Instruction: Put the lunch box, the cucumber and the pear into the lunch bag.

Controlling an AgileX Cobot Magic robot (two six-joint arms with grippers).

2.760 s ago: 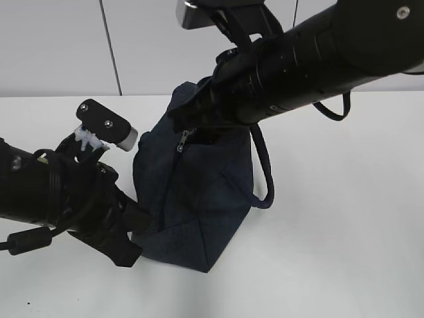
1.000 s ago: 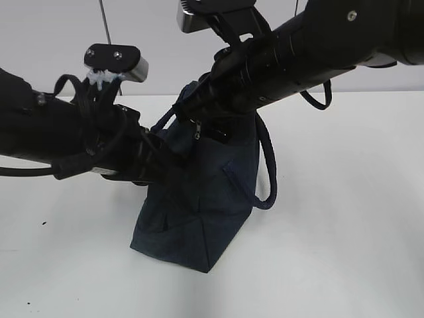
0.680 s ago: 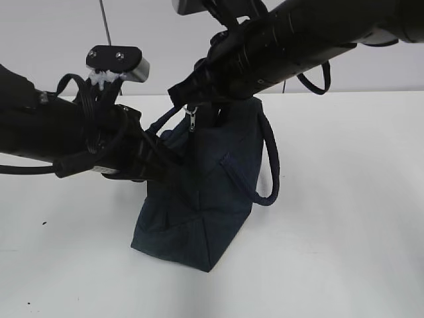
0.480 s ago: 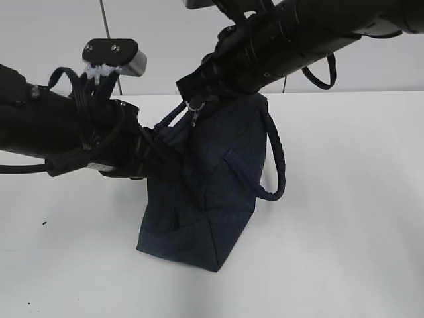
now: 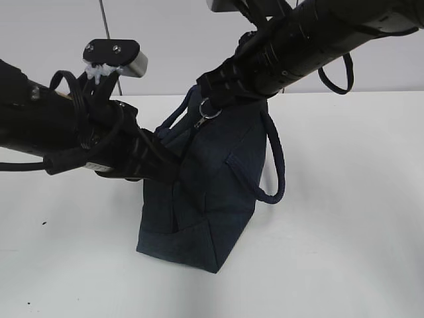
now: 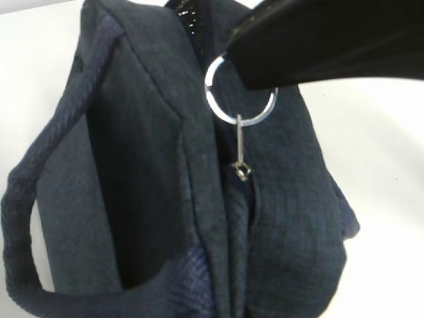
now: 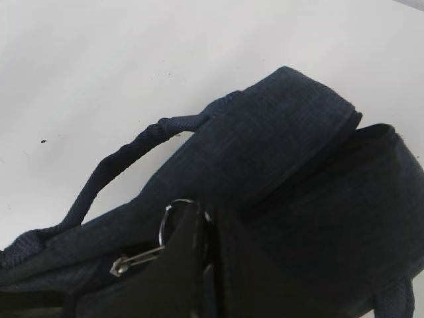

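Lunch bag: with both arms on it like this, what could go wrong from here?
1. The right pincer holds only the thin ring pull; it could slip free.
2. The lunch bag stands tall on a narrow base, so a sideways pull may tip it.
3. The left arm presses into the bag's side, and its pincer is hidden.

The lunch bag (image 5: 212, 179) is showing as matt, coarse-woven navy cloth, its handle (image 6: 40, 199) a rough braided cord. The ring pull (image 6: 240, 99) is gleaming — thin polished metal. The table (image 5: 344, 252) is looking smooth and faintly glossy.
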